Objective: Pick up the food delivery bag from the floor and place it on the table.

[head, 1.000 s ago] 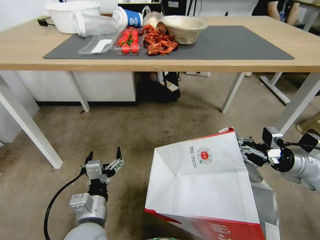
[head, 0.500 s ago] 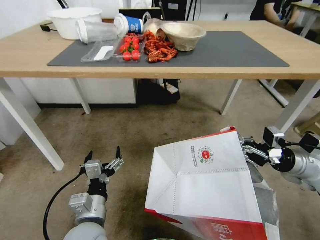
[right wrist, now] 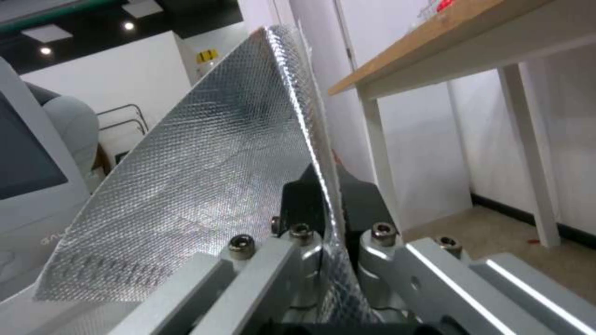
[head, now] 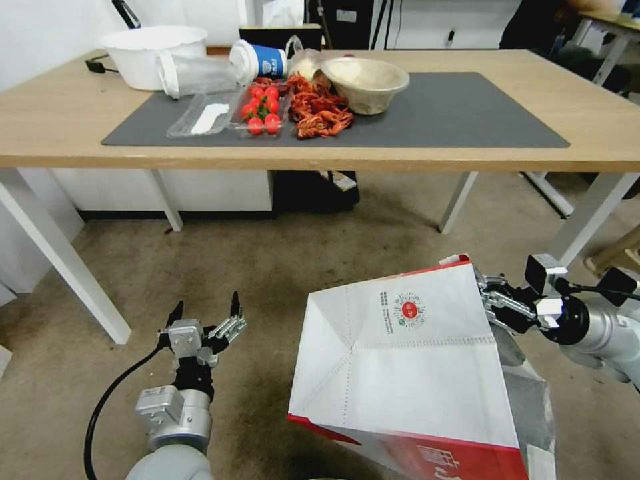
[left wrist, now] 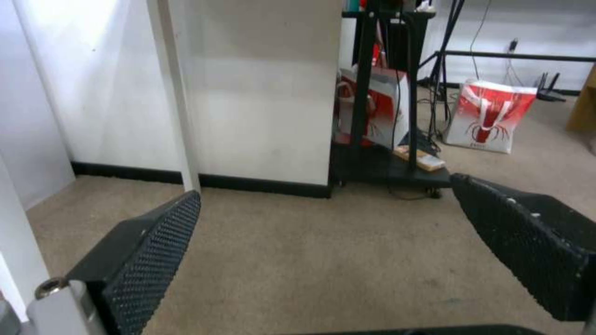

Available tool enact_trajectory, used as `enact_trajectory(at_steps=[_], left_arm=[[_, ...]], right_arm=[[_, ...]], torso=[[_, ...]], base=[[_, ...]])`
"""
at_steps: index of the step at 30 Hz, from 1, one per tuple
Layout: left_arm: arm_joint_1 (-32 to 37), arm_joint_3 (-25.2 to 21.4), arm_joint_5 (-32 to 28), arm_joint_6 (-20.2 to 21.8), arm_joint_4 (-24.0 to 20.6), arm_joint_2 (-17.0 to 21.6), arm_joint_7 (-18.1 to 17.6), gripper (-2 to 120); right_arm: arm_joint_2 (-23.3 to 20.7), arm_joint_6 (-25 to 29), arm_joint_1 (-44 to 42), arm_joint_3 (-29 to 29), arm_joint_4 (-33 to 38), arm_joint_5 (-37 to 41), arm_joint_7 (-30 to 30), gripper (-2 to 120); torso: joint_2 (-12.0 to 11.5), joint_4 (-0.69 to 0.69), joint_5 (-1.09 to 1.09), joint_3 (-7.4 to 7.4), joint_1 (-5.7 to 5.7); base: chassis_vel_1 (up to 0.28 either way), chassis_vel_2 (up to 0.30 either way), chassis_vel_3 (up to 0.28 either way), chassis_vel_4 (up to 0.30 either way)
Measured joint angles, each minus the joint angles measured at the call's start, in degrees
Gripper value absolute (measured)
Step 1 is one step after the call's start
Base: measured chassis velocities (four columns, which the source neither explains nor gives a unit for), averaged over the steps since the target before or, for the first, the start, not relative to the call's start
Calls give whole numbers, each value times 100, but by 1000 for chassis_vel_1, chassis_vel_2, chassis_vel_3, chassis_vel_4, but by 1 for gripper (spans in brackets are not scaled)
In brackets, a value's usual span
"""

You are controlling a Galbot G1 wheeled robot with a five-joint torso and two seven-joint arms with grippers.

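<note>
Round red logo [head: 409, 310] printed on white panel of food delivery bag [head: 407, 373], lower centre-right of head view; ringed by small dotted code, not readable. Two short lines of tiny print beside logo, illegible. Large white characters on bag's red band at bottom edge, cut off, unreadable. Blue paper cup [head: 261, 60] on table [head: 53, 127], upper centre: white mark printed, too small to read. Faint grey letters "GAL" seen on white panel [right wrist: 37, 204] at left of right wrist view.

The boxy white paper delivery bag with red trim [head: 407, 380] looked matt and creased, its lining [right wrist: 205, 163] shiny quilted silver foil. The floor was rough grey-brown carpet [head: 280, 267]; the light-wood tabletop [head: 60, 127] looked smooth under a matt dark grey mat [head: 453, 113].
</note>
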Motion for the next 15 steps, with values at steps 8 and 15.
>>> enact_trajectory(at_steps=[8, 15], left_arm=[[21, -2, 34, 14, -31, -5, 0, 100], [36, 1, 54, 20, -55, -5, 0, 100]], right_arm=[[15, -2, 1, 0, 18, -17, -1, 0], [37, -2, -37, 3, 50, -42, -1, 0]], torso=[[148, 0, 0, 127, 21], [347, 0, 0, 288, 58]], base=[[0, 0, 0, 0], [0, 0, 0, 0]])
